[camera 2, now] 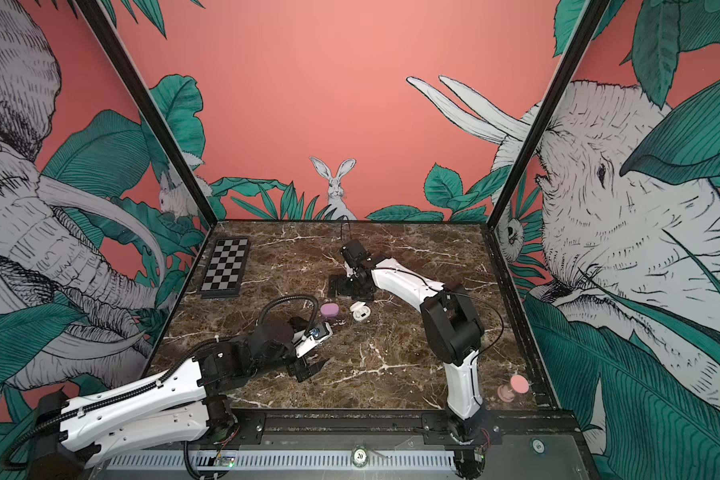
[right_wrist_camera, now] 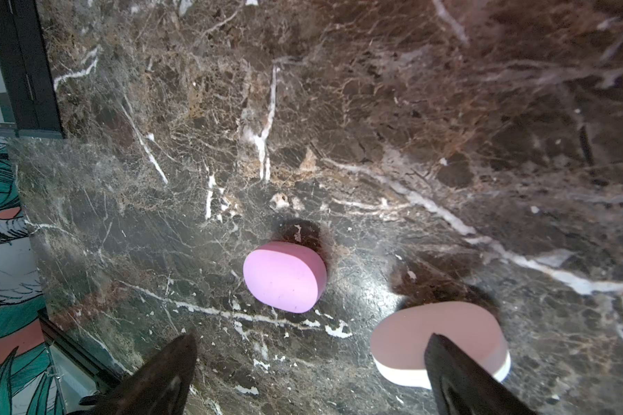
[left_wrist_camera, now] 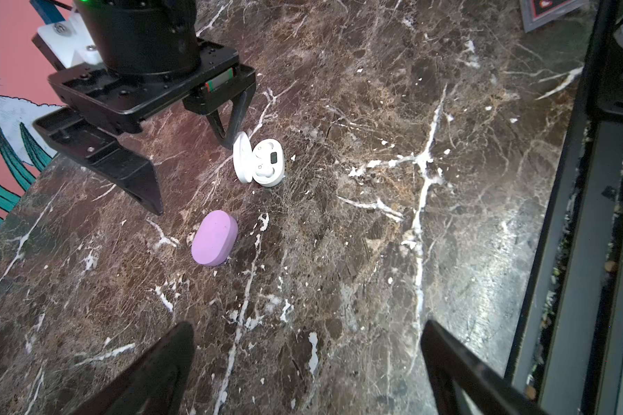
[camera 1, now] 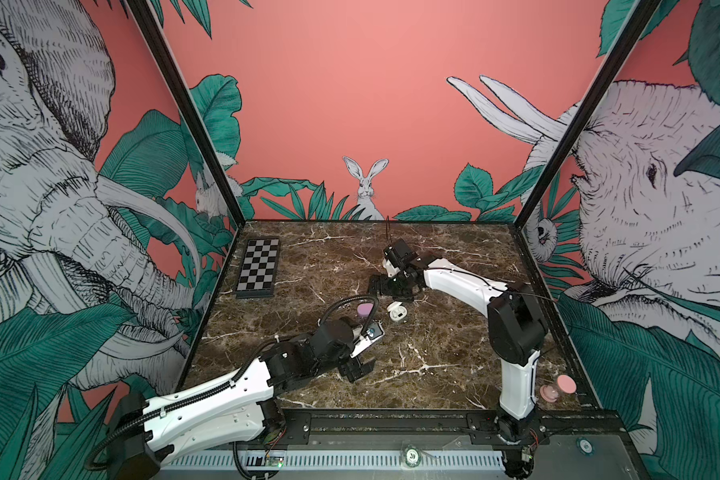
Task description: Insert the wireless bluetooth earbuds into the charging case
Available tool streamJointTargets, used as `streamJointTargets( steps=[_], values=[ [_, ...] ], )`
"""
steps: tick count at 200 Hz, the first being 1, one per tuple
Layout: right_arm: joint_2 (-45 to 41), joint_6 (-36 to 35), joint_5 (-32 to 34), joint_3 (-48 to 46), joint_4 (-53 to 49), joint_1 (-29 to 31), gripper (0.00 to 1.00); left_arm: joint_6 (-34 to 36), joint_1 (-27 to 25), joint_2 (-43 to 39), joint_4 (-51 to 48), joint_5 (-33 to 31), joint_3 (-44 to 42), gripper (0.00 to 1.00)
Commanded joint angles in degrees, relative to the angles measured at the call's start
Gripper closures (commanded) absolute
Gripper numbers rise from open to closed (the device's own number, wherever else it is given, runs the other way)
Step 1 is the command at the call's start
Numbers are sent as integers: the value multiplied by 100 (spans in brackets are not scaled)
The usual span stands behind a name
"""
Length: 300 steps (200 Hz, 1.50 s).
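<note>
Left pincer [left_wrist_camera: 307, 326], right pincer [left_wrist_camera: 191, 178] wide; buds [left_wrist_camera: 264, 173] in white case [left_wrist_camera: 276, 172], left wrist view only.

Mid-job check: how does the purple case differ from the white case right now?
Colour: the purple case is lilac, the white case white. Lid: the purple case is shut; the white case stands open, lid upright. Contents: the white case shows what look like white buds inside; the purple case hides its own. Both are pill-shaped, rest on the marble table, ungripped.
</note>
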Motion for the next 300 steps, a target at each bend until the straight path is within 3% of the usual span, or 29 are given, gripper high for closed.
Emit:
streamJointTargets(
  steps=[1, 107, 184, 300],
  values=[
    [-60, -50, 67, -135, -92, -31, 2, 47, -16, -7, -32, 60, 139, 1],
    [-603, 77, -56, -629, 135, -33, 2, 54, -12, -26, -41, 44, 148, 1],
    [-1285, 636, -380, -2239, 1216, -6, 2, 64, -18, -70, -20, 18, 139, 1],
    [-911, 1008, -347, -2623, 2063, 188, 2, 72, -9, -51, -34, -1, 130, 1]
  ],
)
